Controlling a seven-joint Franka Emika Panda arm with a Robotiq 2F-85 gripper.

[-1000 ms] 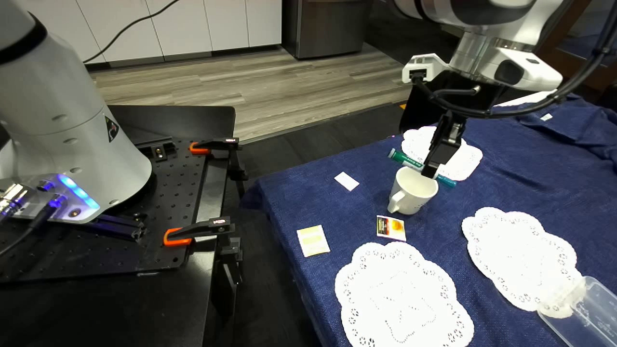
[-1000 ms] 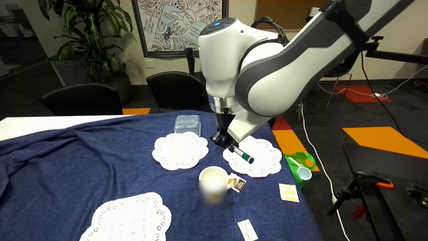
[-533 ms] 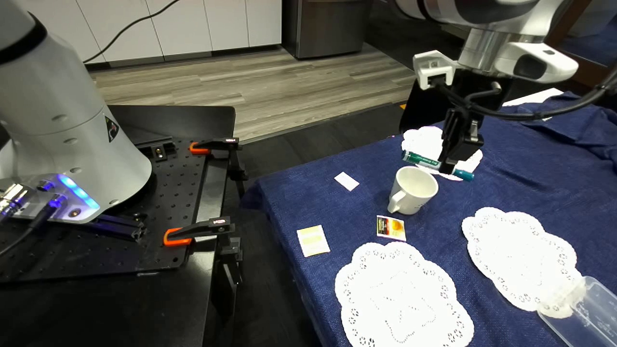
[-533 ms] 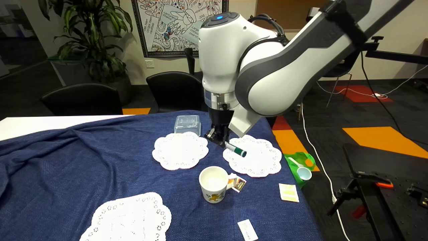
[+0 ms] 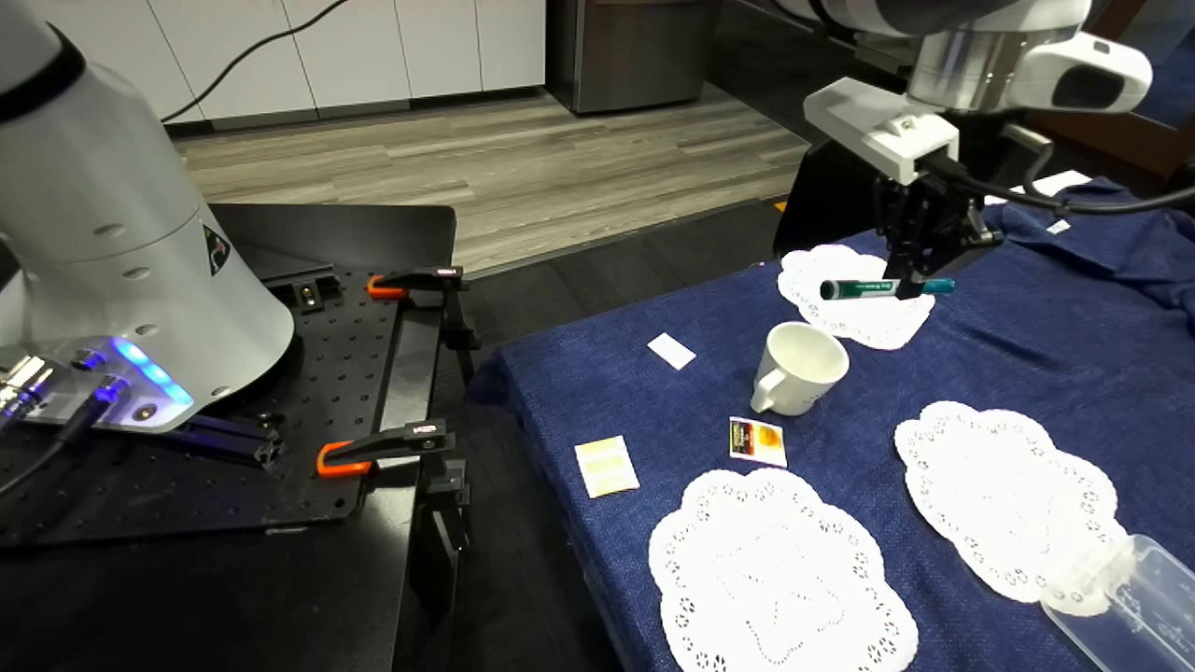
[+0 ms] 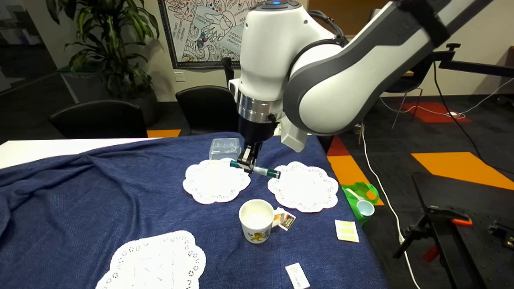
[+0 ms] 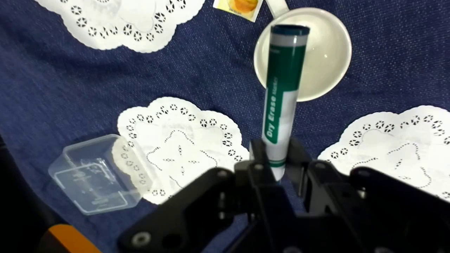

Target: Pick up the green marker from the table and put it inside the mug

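Up in the air was the green marker [image 7: 284,102] — "Dry Erase" plain to read along its side in the wrist view — and the tool [image 5: 907,287] had it, clamped firmly around the barrel nearer the teal end. In both exterior views the marker stuck out on either side of that grip, above the worktop [image 6: 80,224] and apart from the mug [image 6: 257,230]. In the wrist view its dark end crossed the mug's rim, purely by line of sight. And the mug itself? It stood upright, white, a small yellow figure on its side, its mouth facing up.

Just beside its handle lay a packet [image 5: 757,441] with an orange picture on it. Further out came one lace doily [image 6: 217,184] with a clear plastic box [image 6: 225,148] overlapping its edge, a second doily [image 6: 303,186] next along, and a third doily [image 6: 160,257] well apart from those two. A white slip [image 5: 671,351] and a yellow-striped paper [image 5: 607,467] lay flat toward the edge of the blue-draped worktop.

Across the gap stood a black bench [image 5: 233,597], two orange-and-black clamps [image 5: 397,443] biting on its side, and the arm's pale base [image 5: 140,280] sat on top, a strip of blue light [image 5: 152,370] glowing low down. Black chairs [image 6: 100,118] and a leafy plant [image 6: 110,44] lined the background.
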